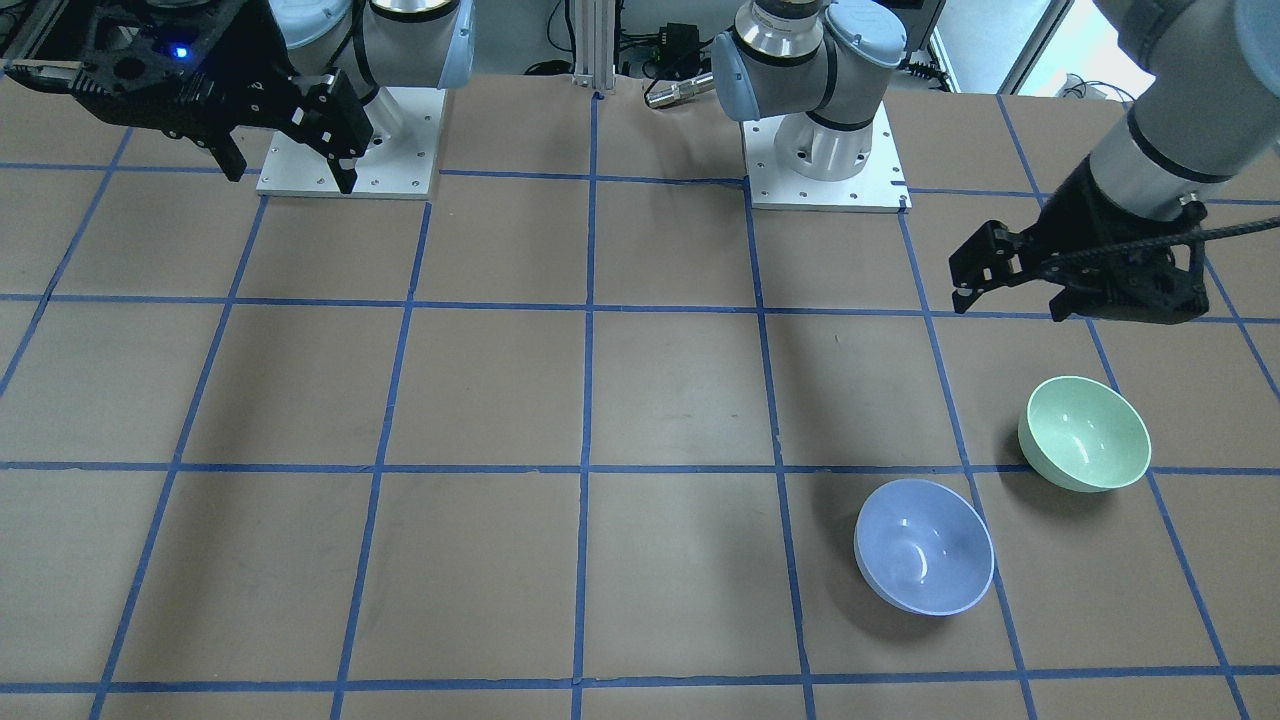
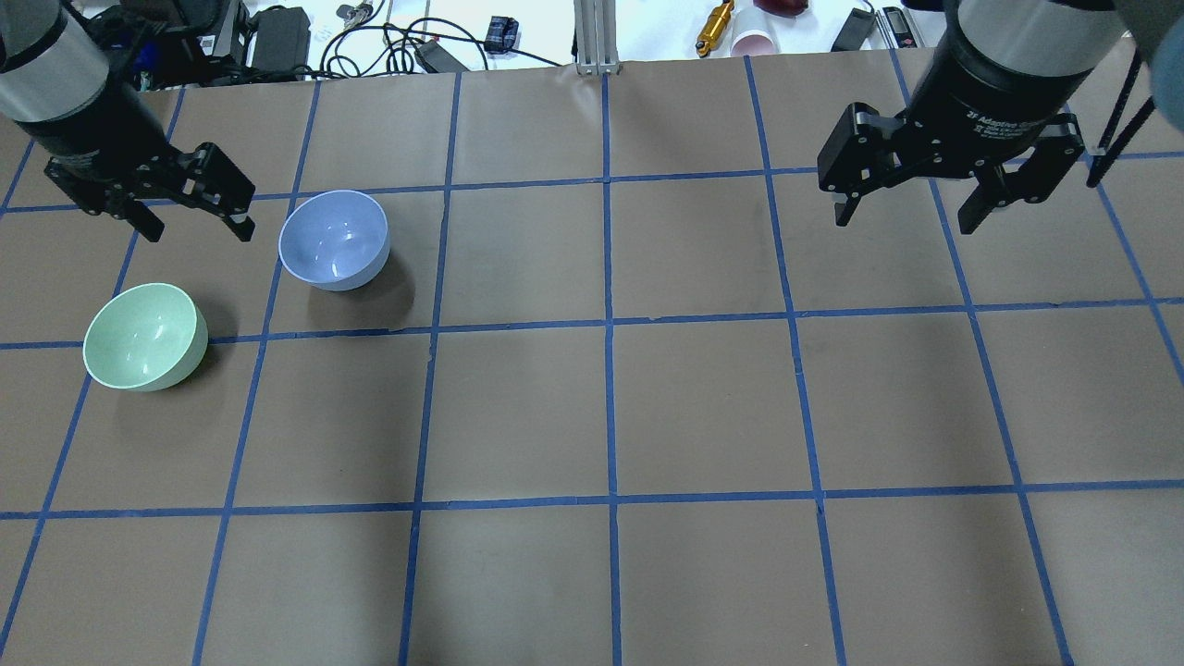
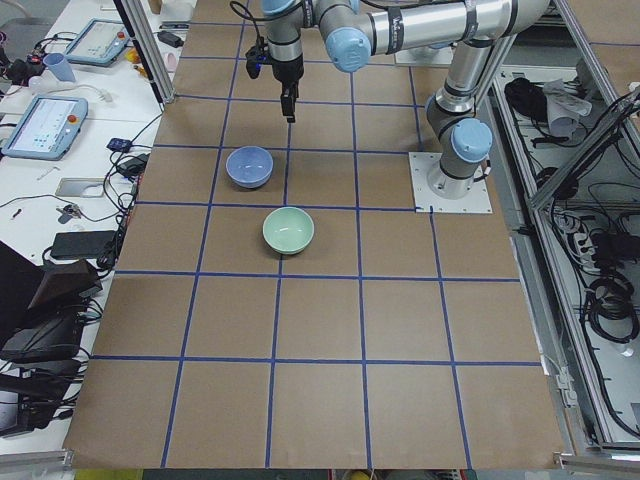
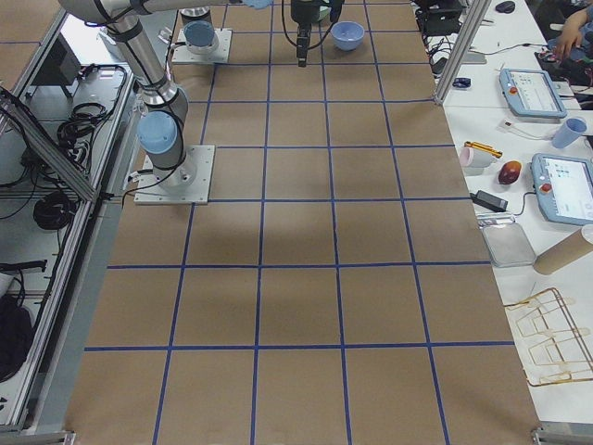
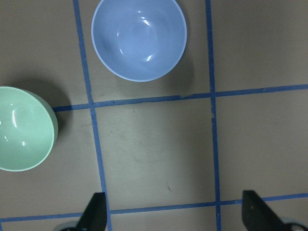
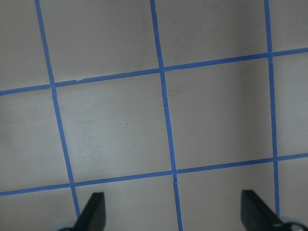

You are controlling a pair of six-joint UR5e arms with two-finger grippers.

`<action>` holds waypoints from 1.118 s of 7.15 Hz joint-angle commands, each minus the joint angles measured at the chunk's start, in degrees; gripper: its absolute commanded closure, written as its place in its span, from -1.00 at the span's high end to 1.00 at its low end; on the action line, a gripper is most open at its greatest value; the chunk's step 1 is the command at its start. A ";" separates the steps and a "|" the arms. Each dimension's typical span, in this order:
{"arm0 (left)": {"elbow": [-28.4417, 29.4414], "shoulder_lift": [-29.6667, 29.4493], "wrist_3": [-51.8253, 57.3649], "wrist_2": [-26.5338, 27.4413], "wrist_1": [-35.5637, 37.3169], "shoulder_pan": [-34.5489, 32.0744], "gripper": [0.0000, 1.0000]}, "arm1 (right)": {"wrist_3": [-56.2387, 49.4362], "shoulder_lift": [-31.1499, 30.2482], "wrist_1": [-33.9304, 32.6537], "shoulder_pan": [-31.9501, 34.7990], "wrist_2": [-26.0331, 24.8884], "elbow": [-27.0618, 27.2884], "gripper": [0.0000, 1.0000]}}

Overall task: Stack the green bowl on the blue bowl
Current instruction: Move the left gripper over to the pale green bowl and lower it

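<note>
Left arm (image 2: 55, 83) reached in with the wrist turned down. Left claw (image 2: 199, 227) hung in the air, jaws spread wide, fingers pointing downward. Right arm (image 2: 1017, 46) was posed likewise. Right claw (image 2: 904, 222) was raised, jaws spread wide, fingers down. In each wrist view the two fingertips sat at the bottom corners, well apart.
</note>
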 commanded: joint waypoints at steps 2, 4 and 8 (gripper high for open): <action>-6.06 -3.59 3.07 0.10 4.97 13.13 1.00 | 0.00 0.00 0.04 0.00 0.00 -0.06 1.00; -6.60 -6.23 3.95 0.36 9.28 15.09 1.00 | 0.00 0.00 -0.05 0.00 0.00 -0.06 1.00; -6.69 -15.27 12.65 -0.42 22.69 21.25 1.00 | 0.00 0.00 -0.04 0.00 0.00 -0.06 1.00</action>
